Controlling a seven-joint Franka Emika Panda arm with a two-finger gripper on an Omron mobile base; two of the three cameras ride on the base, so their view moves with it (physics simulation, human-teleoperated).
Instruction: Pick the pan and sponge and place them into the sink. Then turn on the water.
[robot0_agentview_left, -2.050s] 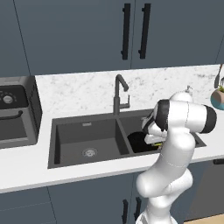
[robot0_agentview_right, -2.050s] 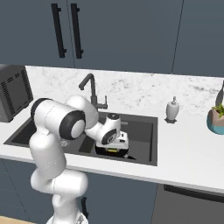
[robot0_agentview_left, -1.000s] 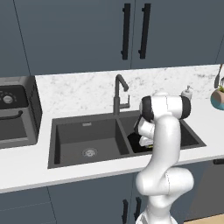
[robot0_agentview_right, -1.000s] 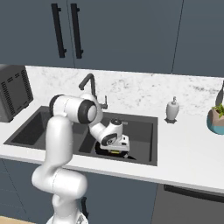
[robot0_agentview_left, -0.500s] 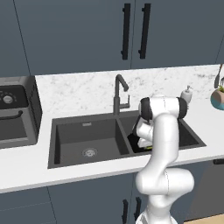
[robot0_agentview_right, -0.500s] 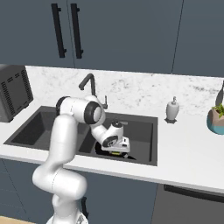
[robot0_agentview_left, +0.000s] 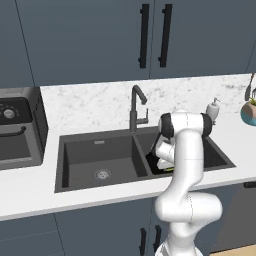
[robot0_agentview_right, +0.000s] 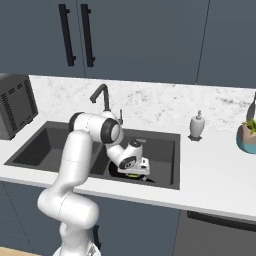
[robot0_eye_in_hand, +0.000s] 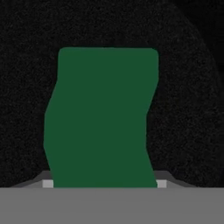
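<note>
Hand view puts the sponge (robot0_eye_in_hand: 103, 118) right in front of us: its green top rises between the two sides of the tool (robot0_eye_in_hand: 103, 183), and behind it lies the black, grainy surface of the pan (robot0_eye_in_hand: 188, 109). The finger tips barely show at the sponge's lower corners, so we judge the tool to be closed against the sponge's sides, though we cannot make out the contact itself.

From the left base view we see the arm bent down into the right basin of the sink (robot0_agentview_left: 65, 150), with the tool (robot0_agentview_left: 165, 165) low inside it and a thin yellow-green edge of the sponge (robot0_agentview_left: 170, 169) beneath the hand. The pan (robot0_agentview_left: 154, 164) lies dark on that basin's floor. The left basin shows its round drain.

In the right base view the tool (robot0_agentview_right: 134, 172) hangs just above the pan (robot0_agentview_right: 116, 172), again in the right basin. The gooseneck tap (robot0_agentview_right: 101, 97) stands behind the divider, and a soap bottle (robot0_agentview_right: 197, 125) sits on the bench (robot0_agentview_right: 215, 165) to the right.
</note>
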